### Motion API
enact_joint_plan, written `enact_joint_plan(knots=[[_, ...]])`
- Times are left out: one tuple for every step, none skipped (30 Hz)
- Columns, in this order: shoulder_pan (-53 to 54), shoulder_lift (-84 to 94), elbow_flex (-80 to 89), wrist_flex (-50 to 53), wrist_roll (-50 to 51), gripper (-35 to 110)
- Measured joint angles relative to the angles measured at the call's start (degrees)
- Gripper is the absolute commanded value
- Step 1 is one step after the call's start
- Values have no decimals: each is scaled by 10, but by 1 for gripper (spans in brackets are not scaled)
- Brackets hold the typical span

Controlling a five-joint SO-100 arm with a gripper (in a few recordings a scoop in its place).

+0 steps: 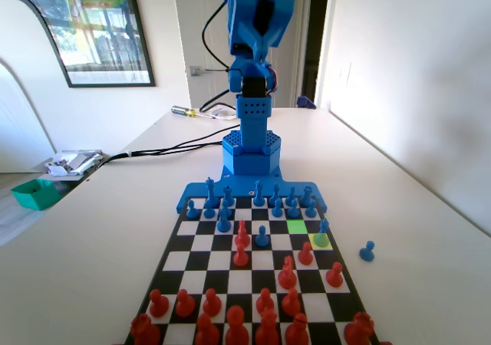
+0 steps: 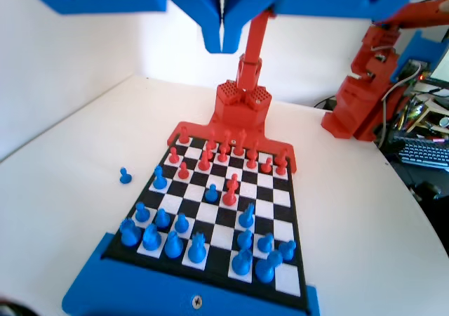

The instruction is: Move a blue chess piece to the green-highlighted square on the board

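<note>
White table with a chess board

The table (image 1: 92, 230) carries the board (image 1: 201, 241); relative to the board in the fixed view, a lone blue pawn (image 1: 367, 251) stands just right, cables (image 1: 165, 147) and a screwdriver (image 1: 186, 112) lie beyond.

The arm (image 1: 257, 23) is cut off at the fixed view's top; the nearest red pieces (image 1: 230, 331) run past its bottom edge.
</note>
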Motion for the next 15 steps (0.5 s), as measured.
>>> enact_joint_plan(knots=[[-1, -22, -18, 2, 0, 2], [0, -45, -35, 7, 0, 1], [0, -69, -54, 11, 2, 1], [-1, -92, -69, 13, 4, 1], [-3, -116, -85, 13, 4, 1], [-6, -140, -97, 11, 4, 1], [-8, -164, -107, 7, 4, 1], [-11, -190, -115, 1, 4, 1], [-13, -215, -121, -7, 4, 1], [-14, -238, -124, -15, 4, 1], [-17, -260, -125, -25, 4, 1], [-18, -279, -126, -40, 4, 1], [-22, -298, -126, -56, 6, 1], [-25, -316, -126, -71, 10, 1], [-25, -335, -126, -85, 12, 1]])
